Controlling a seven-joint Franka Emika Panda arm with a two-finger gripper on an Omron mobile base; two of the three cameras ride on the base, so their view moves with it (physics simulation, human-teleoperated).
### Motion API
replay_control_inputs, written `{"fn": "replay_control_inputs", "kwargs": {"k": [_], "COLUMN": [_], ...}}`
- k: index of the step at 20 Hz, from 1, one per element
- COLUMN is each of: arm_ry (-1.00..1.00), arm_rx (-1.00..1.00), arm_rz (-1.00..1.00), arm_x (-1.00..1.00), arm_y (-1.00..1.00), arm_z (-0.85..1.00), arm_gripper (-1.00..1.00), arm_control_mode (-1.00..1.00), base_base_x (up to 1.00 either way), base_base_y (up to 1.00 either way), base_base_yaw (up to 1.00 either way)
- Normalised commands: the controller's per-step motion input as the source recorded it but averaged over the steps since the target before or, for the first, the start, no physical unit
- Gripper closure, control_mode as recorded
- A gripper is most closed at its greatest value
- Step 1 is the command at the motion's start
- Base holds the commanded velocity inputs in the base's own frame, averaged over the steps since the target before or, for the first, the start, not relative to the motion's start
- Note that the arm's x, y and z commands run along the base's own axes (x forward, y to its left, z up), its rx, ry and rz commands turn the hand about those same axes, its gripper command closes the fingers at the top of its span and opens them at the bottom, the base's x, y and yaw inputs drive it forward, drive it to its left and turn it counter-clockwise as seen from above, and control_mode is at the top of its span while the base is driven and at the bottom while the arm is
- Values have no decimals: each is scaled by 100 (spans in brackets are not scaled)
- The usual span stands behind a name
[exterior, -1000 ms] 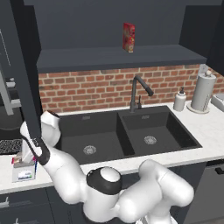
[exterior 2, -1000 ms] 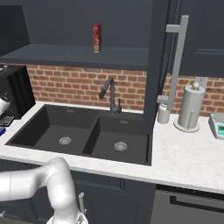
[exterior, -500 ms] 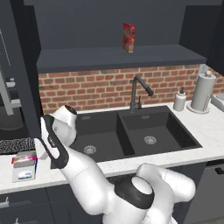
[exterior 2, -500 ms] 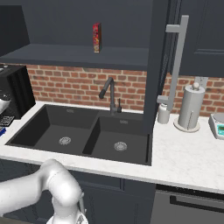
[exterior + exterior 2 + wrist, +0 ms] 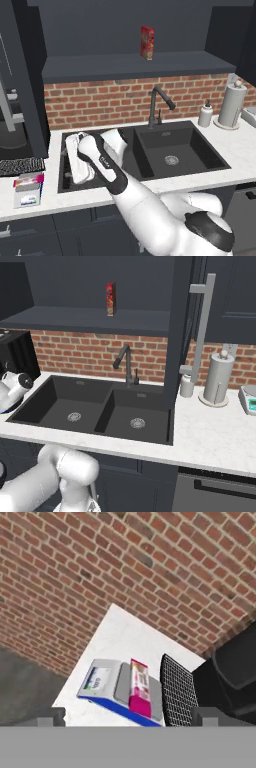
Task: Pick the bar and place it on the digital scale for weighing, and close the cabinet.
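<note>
Two dark fingertips (image 5: 50, 716) stand wide apart at the lower edge of our hand view, and nothing lies between them. Ahead of the hand (image 5: 127, 719), well apart from its tips, we see the bar (image 5: 140, 688) lying flat on top of the digital scale (image 5: 102, 682), which rests on the white bench (image 5: 120, 637) below the brick wall (image 5: 150, 572). Beside the scale lies a speckled mat (image 5: 177, 694). From the right base view, the cabinet (image 5: 197, 321) door stands open.

No readable text here: the digital scale's (image 5: 116, 689) display panel is a blur, the bar's (image 5: 140, 687) wrapper and the red carton (image 5: 147, 42) show illegible print.
</note>
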Motion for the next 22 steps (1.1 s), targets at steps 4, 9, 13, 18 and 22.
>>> {"fn": "replay_control_inputs", "kwargs": {"k": [4,9,13,18,22], "arm_ry": [-52,-66,-66,-49,-34], "arm_rx": [19,18,13,17,26], "arm_rz": [-10,-17,-32,-32,-15], "arm_x": [-51,-44,-18,-2,-14], "arm_y": [-69,-53,-24,-56,-97], "arm_z": [74,76,66,83,100], "arm_gripper": [-100,-100,-100,-100,-100], "arm_control_mode": [-100,-100,-100,-100,-100], "base_base_x": [0,0,0,0,0], "base_base_y": [0,0,0,0,0], "base_base_yaw": [0,0,0,0,0]}}
